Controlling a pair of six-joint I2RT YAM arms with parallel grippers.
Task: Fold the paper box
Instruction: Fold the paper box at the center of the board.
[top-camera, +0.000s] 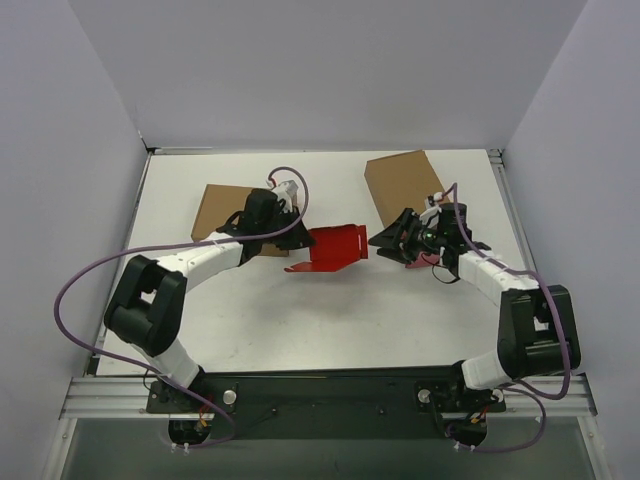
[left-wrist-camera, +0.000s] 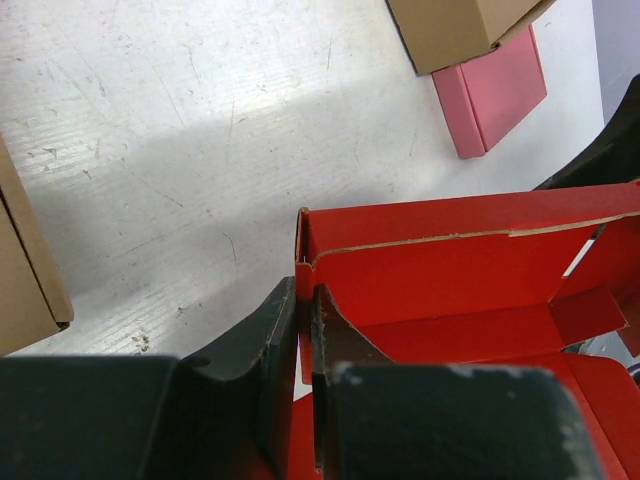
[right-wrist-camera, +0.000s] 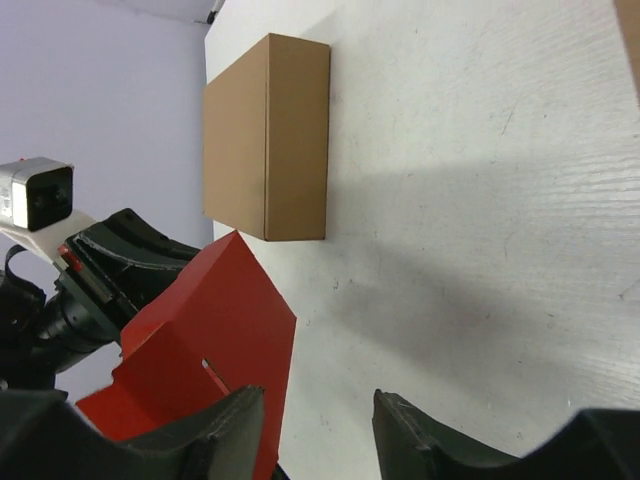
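pinching a thin upright wall of the paper box (left-wrist-camera: 460, 270), your left tool (left-wrist-camera: 305, 310) is clamped on bright red card with sharp creases and a pale raw edge. the half-formed box is at the middle of the scratched white table (top-camera: 330, 320), between both arms. your right tool (right-wrist-camera: 318, 415) stands wide, dark fingers apart beside a smooth slanted flap. a brown cardboard box (top-camera: 403, 185) and a small pink box (left-wrist-camera: 492, 92) lie beyond.

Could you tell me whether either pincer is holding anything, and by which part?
The left pincer pinches the bright red cardboard box by its end wall; the right pincer holds nothing.
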